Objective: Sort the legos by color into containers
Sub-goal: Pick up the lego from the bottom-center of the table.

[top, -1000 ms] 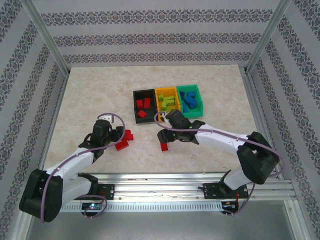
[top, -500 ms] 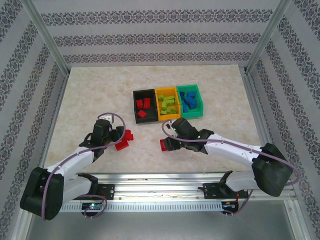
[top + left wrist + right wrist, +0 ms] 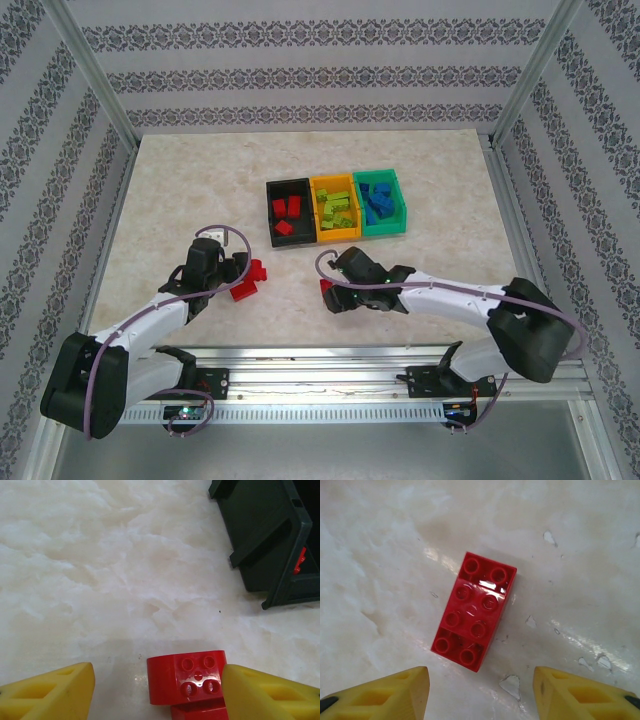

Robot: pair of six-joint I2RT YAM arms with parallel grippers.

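Hovering open, the right claw is just short of a red eight-stud plastic brick; the left claw, also open, brackets another red studded brick.

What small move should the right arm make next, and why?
Probably ease the right jaws forward and down until they straddle the red brick, then close them. They stand open, and the brick lies flat on the table, studs up, just ahead of the fingertips, not yet gripped.
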